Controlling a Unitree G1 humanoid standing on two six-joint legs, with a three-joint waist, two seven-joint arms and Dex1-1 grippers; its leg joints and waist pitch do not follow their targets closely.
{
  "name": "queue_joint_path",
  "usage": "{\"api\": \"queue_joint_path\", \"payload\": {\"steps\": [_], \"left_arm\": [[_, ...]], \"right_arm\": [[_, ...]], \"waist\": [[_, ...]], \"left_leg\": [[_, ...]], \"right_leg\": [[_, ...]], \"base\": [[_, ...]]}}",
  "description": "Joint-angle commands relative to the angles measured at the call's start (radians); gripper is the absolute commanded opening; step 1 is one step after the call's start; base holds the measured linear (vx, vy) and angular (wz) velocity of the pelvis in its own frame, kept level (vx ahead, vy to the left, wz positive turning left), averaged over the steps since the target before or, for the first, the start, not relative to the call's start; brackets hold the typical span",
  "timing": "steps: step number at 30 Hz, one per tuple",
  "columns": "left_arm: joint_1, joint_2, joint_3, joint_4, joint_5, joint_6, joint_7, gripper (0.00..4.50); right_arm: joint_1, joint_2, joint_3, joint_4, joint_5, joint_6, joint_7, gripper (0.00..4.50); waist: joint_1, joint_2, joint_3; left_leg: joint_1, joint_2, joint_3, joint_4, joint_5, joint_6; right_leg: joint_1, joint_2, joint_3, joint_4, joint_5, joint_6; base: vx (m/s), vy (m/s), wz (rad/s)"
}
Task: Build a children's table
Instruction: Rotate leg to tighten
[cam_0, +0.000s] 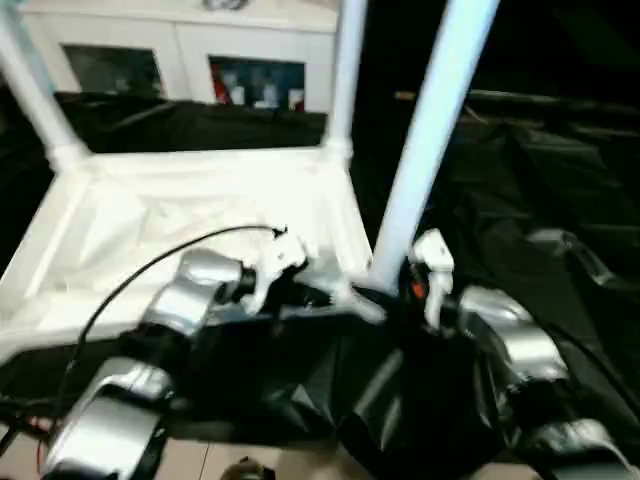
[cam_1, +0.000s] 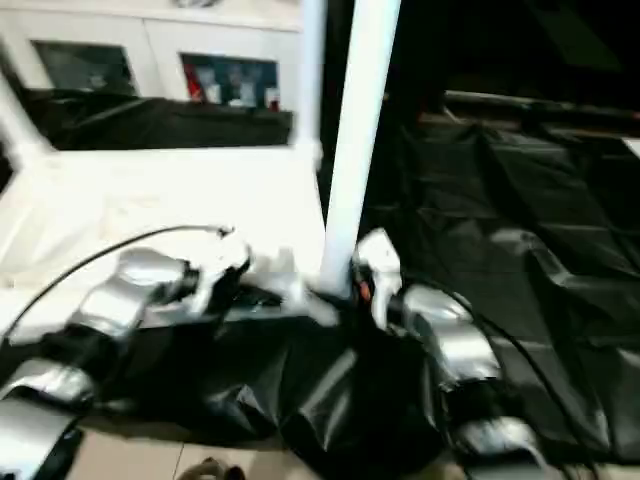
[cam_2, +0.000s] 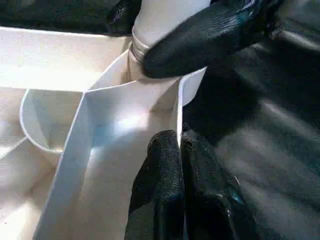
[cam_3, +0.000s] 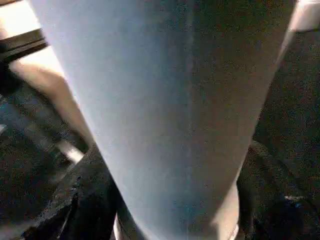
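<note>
The white tabletop (cam_0: 150, 220) lies upside down on black sheeting, ribbed underside up. White legs stand in its far left corner (cam_0: 30, 90) and far right corner (cam_0: 347, 70). A third leg (cam_0: 430, 140) rises from the near right corner socket. My right gripper (cam_0: 395, 290) is shut around that leg's base; its black fingers (cam_3: 85, 205) flank the tube (cam_3: 170, 110). My left gripper (cam_2: 180, 165) is shut on the tabletop's thin rim wall (cam_2: 177, 110) just beside that socket. One right finger (cam_2: 210, 40) curls over the leg's foot (cam_2: 160, 20).
Crumpled black sheeting (cam_0: 540, 200) covers the floor to the right and under the tabletop. A white glass-door cabinet (cam_0: 200, 50) stands behind. A black cable (cam_0: 130, 280) arcs over my left forearm. Pale floor tiles (cam_0: 200, 460) show at the near edge.
</note>
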Motion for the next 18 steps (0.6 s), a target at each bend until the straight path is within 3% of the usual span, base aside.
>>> {"api": "queue_joint_path", "payload": {"steps": [1, 6, 7, 10, 12, 13, 18], "left_arm": [[-0.048, -0.058, 0.018, -0.006, -0.021, -0.015, 0.073, 0.00], [-0.091, -0.119, 0.034, 0.048, -0.004, -0.016, 0.201, 0.00], [-0.090, -0.124, 0.032, 0.046, -0.004, -0.017, 0.194, 0.00], [-0.086, -0.127, 0.020, 0.041, 0.000, -0.035, 0.172, 0.00], [-0.078, -0.123, 0.013, 0.033, -0.001, -0.045, 0.157, 0.00], [-0.075, -0.118, 0.013, 0.036, -0.001, -0.054, 0.152, 0.00], [-0.069, -0.105, 0.006, 0.042, 0.008, -0.072, 0.136, 0.00]], "right_arm": [[0.004, 0.066, 0.054, 0.061, -0.016, 0.031, -0.045, 2.66], [-0.057, 0.170, 0.018, 0.144, -0.033, 0.007, -0.236, 2.66], [-0.058, 0.181, 0.021, 0.142, -0.030, -0.002, -0.217, 3.22], [-0.055, 0.188, 0.025, 0.130, -0.013, -0.008, -0.162, 3.38], [-0.045, 0.172, 0.035, 0.111, -0.011, -0.001, -0.127, 3.59], [-0.029, 0.134, 0.064, 0.090, -0.044, -0.026, -0.098, 3.84], [0.007, 0.051, 0.079, 0.030, -0.050, -0.050, -0.020, 3.94]], "waist": [[-0.002, 0.000, -0.066], [-0.006, 0.004, -0.068], [-0.004, 0.004, -0.070], [-0.004, 0.003, -0.069], [-0.003, 0.003, -0.067], [-0.001, 0.003, -0.067], [0.006, -0.002, -0.070]], "left_leg": [[0.029, 0.074, -0.043, -0.077, -0.245, -0.012], [0.028, 0.071, -0.040, -0.075, -0.214, -0.006], [0.028, 0.071, -0.039, -0.074, -0.210, 0.000], [0.026, 0.071, -0.038, -0.074, -0.200, 0.019], [0.027, 0.073, -0.039, -0.076, -0.216, 0.020], [0.027, 0.073, -0.039, -0.076, -0.221, 0.019], [0.027, 0.073, -0.036, -0.071, -0.185, 0.039]], "right_leg": [[0.030, -0.114, 0.063, -0.088, -0.250, -0.199], [0.030, -0.110, 0.062, -0.082, -0.171, -0.215], [0.033, -0.110, 0.061, -0.081, -0.157, -0.215], [0.035, -0.109, 0.061, -0.080, -0.132, -0.216], [0.035, -0.111, 0.061, -0.083, -0.157, -0.215], [0.035, -0.110, 0.061, -0.084, -0.166, -0.212], [0.038, -0.110, 0.062, -0.080, -0.115, -0.213]], "base": [[0.000, 0.000, 0.00], [0.000, 0.000, 0.00], [0.000, 0.000, 0.00], [0.000, 0.000, 0.00], [0.000, 0.000, 0.00], [0.000, 0.000, 0.00], [0.000, 0.000, 0.00]]}}
